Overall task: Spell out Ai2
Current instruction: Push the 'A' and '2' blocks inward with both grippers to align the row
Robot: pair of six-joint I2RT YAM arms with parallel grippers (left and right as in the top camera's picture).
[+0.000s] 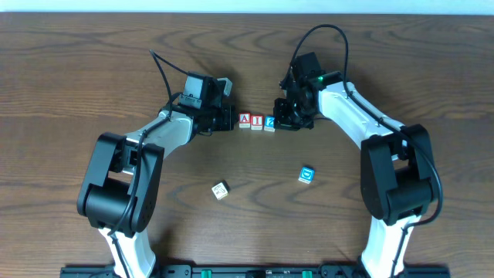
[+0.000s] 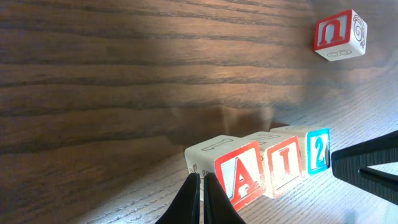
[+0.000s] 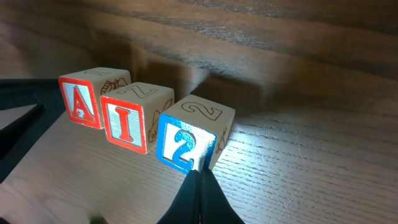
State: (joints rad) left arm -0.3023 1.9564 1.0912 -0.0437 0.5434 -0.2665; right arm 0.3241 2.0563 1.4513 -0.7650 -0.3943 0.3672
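Observation:
Three wooden letter blocks stand in a row at the table's middle: a red A block [image 1: 245, 120], a red I block [image 1: 257, 121] and a blue 2 block [image 1: 269, 123]. In the left wrist view they read A [image 2: 239, 174], I [image 2: 280, 165], 2 [image 2: 317, 149]; in the right wrist view A [image 3: 81, 99], I [image 3: 127, 121], 2 [image 3: 183, 140]. My left gripper [image 2: 202, 199] is shut and empty, its tips against the A block's left side. My right gripper [image 3: 199, 196] is shut and empty, its tips against the 2 block's right corner.
A loose blue block [image 1: 307, 174] lies front right and a pale block [image 1: 221, 190] lies front centre. A red-lettered block [image 2: 339, 34] shows in the left wrist view. The table [image 1: 77, 77] is dark wood.

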